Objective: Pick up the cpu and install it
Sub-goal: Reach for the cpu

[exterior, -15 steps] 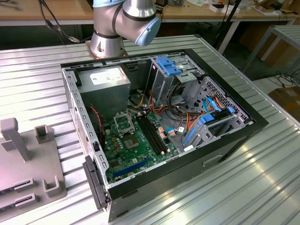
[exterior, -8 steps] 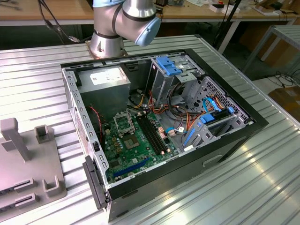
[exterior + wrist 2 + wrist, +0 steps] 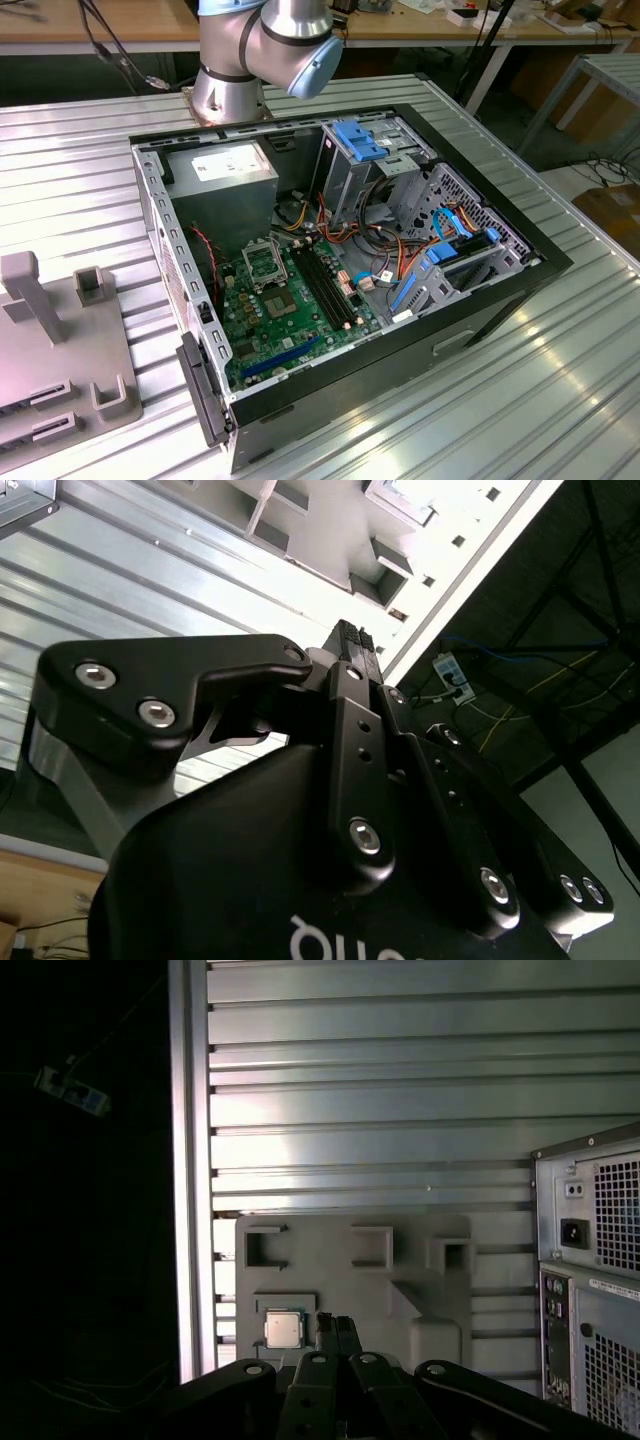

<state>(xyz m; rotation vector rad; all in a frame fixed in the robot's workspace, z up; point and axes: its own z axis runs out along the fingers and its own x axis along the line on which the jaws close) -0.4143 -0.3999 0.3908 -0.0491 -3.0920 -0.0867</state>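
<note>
The cpu (image 3: 283, 1328), a small square chip with a shiny metal top, lies flat in a recess of the grey holder block (image 3: 400, 1290) on the ribbed metal table. In the first wrist view my gripper (image 3: 338, 1326) hangs well above that block, its black fingertips pressed together with nothing between them. The second wrist view shows the gripper (image 3: 352, 640) from behind, fingers together. In the exterior view the open computer case (image 3: 500, 290) lies on its side, with the green motherboard (image 3: 290, 320) and its silver socket frame (image 3: 262, 262) exposed.
The arm's base (image 3: 230, 85) stands behind the case. A grey power-supply box (image 3: 225, 175), drive cages with blue clips (image 3: 360, 140) and loose cables (image 3: 400, 260) fill the case. The holder block (image 3: 60, 370) sits at the exterior view's left. The table edge (image 3: 190, 1210) runs beside the block.
</note>
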